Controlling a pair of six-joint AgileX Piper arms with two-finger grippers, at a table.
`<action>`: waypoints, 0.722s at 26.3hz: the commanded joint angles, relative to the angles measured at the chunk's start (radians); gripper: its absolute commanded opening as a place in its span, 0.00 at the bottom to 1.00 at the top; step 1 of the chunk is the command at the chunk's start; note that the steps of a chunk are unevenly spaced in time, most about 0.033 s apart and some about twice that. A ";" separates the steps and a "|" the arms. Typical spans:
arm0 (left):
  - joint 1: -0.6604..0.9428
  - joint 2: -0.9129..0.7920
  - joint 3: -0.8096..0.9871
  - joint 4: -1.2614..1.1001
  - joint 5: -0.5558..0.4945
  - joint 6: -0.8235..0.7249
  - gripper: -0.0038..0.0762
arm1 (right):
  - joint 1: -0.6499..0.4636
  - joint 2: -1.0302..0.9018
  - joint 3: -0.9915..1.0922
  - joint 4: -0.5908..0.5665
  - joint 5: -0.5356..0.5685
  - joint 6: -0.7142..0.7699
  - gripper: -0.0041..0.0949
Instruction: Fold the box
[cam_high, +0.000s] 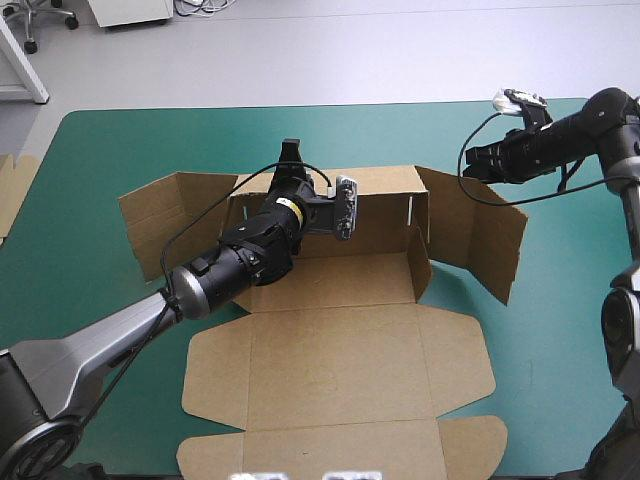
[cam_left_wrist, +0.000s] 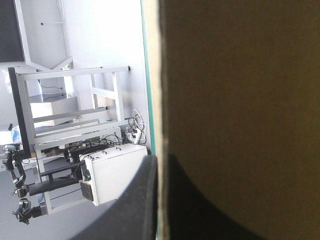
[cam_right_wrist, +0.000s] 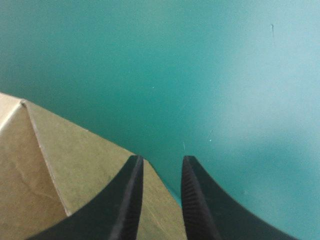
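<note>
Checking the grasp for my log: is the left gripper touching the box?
Touching. The left wrist view shows the left gripper shut on the box, its board edge sandwiched between the black fingers.

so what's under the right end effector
Under the right end effector: a corner of the box and bare teal-green cover. Its fingers hide the rest of that corner.

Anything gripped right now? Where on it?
Left gripper clamps the box by its raised far wall's top edge; right gripper holds nothing.
</note>
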 joint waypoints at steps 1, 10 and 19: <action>-0.002 -0.039 -0.025 0.001 -0.008 -0.010 0.03 | -0.004 -0.093 0.051 0.100 0.009 -0.054 0.30; -0.002 -0.038 -0.008 0.022 -0.031 -0.051 0.03 | -0.004 -0.250 0.319 0.203 -0.131 -0.236 0.30; -0.037 -0.069 0.136 0.428 -0.052 -0.428 0.03 | -0.004 -0.327 0.480 0.338 -0.151 -0.449 0.34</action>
